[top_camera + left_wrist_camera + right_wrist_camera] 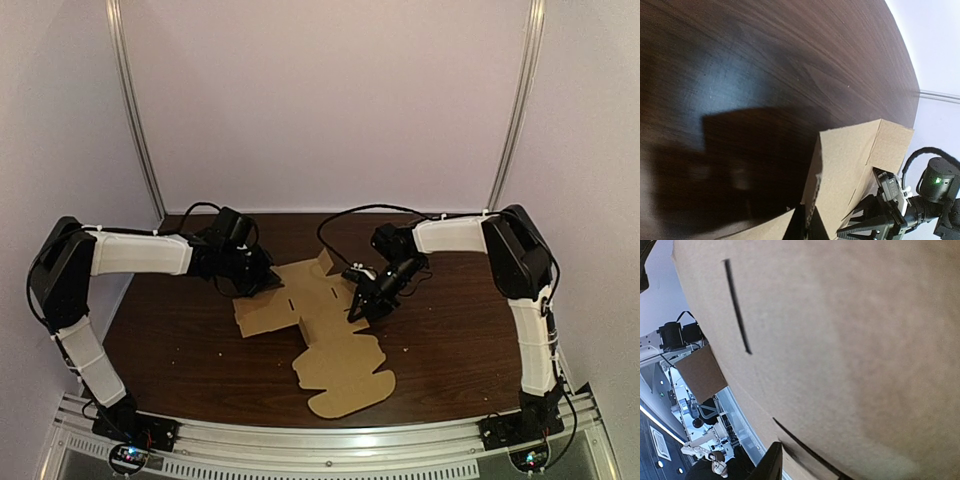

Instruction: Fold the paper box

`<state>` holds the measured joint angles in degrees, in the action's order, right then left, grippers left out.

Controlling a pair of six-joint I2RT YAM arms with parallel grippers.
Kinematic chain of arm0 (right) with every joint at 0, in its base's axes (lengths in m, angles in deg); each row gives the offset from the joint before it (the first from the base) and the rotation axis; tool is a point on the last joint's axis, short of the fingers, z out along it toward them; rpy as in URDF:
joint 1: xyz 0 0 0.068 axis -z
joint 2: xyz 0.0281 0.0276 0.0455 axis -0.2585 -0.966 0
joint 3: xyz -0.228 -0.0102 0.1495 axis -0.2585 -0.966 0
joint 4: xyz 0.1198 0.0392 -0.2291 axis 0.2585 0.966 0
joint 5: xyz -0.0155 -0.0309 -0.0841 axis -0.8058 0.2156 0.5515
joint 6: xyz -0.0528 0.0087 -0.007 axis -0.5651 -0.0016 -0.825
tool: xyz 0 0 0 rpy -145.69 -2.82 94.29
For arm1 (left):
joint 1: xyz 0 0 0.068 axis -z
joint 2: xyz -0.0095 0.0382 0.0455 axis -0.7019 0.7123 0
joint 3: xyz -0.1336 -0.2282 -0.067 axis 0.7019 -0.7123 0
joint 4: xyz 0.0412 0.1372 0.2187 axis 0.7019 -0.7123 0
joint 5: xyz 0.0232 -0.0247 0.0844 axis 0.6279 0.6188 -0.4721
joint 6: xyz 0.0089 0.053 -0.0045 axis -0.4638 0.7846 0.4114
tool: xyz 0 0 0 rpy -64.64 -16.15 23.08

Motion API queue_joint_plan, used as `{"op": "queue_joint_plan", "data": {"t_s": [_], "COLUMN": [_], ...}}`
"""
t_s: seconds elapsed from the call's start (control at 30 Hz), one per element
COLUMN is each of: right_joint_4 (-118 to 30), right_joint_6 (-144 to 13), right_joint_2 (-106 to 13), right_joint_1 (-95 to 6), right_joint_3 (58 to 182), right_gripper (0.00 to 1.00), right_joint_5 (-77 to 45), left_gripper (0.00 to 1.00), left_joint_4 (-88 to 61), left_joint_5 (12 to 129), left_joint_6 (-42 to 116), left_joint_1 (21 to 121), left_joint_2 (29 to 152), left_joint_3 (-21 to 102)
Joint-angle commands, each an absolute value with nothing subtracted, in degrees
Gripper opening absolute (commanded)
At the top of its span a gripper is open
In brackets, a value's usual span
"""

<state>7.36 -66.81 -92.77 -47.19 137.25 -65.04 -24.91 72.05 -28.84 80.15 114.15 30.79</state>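
Dark brown wood-grain table filled the middle of the top view, glossy in patches. One unfolded cardboard box blank lay on it at centre frame, running from upper centre down to lower right of centre, with its lobed end nearest the bottom edge. Its top flap stood up off the wood. A few pale specks sat on the table right of the blank.

- From above, the fingertips of the left tool and the right tool are too small and dark to tell whether they grip the cardboard box.
- In the left wrist view the bottom edge cuts off the box and the right tool.
- In the right wrist view the blurred box runs past three edges and hides the counter; one finger alone shows.
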Motion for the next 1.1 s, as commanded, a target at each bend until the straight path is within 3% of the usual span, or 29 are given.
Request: {"op": "queue_joint_plan", "data": {"t_s": [0.0, 0.17, 0.27, 0.43, 0.67, 0.8, 0.97, 1.07], "right_joint_4": [8.1, 11.1, 12.6, 14.7, 16.6, 18.4, 19.8, 20.1], "right_joint_6": [-67.9, -70.1, -71.0, -73.2, -75.1, -76.1, -76.6, -76.8], "right_joint_2": [-90.8, -91.2, -91.5, -91.8, -93.2, -94.5, -96.2, -96.3], "right_joint_1": [-49.2, -51.1, -51.6, -51.8, -51.8, -51.8, -51.8, -51.7], "right_joint_3": [138.1, 140.0, 141.2, 143.0, 144.9, 146.6, 148.1, 148.5], "right_gripper": [0.27, 0.13, 0.1, 0.07, 0.05, 0.05, 0.05, 0.05], "right_joint_5": [-61.5, -55.3, -52.4, -49.0, -47.5, -45.9, -45.1, -44.8], "left_gripper": [0.0, 0.0, 0.01, 0.21, 0.28, 0.21, 0.0, 0.0], "left_joint_4": [-22.6, -22.9, -24.7, -33.9, -44.2, -42.7, -38.6, -36.0], "left_joint_5": [72.5, 72.5, 71.9, 69.9, 59.6, 62.0, 70.0, 70.9], "left_joint_6": [-29.4, -29.4, -28.2, -22.1, -11.2, 3.2, 20.0, 24.4], "left_joint_1": [80.0, 80.2, 80.7, 81.0, 81.1, 83.6, 87.1, 88.2], "left_joint_2": [115.1, 115.3, 115.4, 115.1, 110.2, 110.7, 115.3, 117.7], "left_joint_3": [30.3, 30.5, 31.2, 33.7, 34.7, 39.0, 43.3, 44.0]}}
